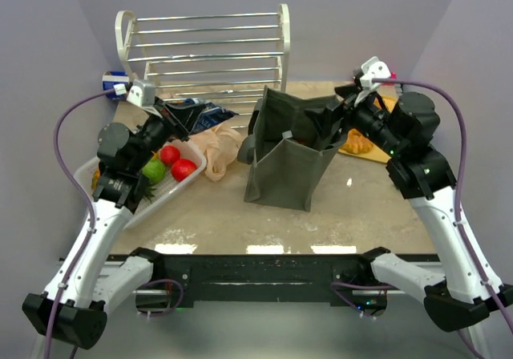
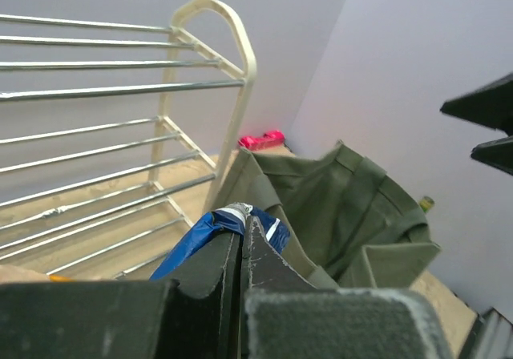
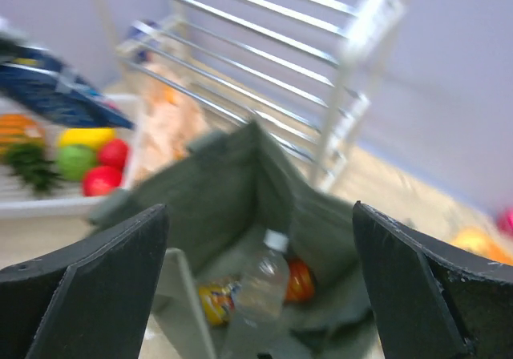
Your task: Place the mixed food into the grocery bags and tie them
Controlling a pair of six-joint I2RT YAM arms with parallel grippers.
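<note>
Our left gripper (image 2: 241,243) pinches a blue packet (image 2: 189,247) by its edge, left of the tote (image 1: 287,167); our right gripper (image 3: 258,223) gapes over the bottle (image 3: 261,283) inside. We fear the packet slipping mid-carry.

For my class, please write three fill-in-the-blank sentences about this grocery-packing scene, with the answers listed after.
1. The left gripper is shut on a ____ snack packet.
2. The jaws of the right gripper stand ____ above the bag.
3. The clear bottle lies inside the ____ bag.
Answers: blue; open; green.
</note>
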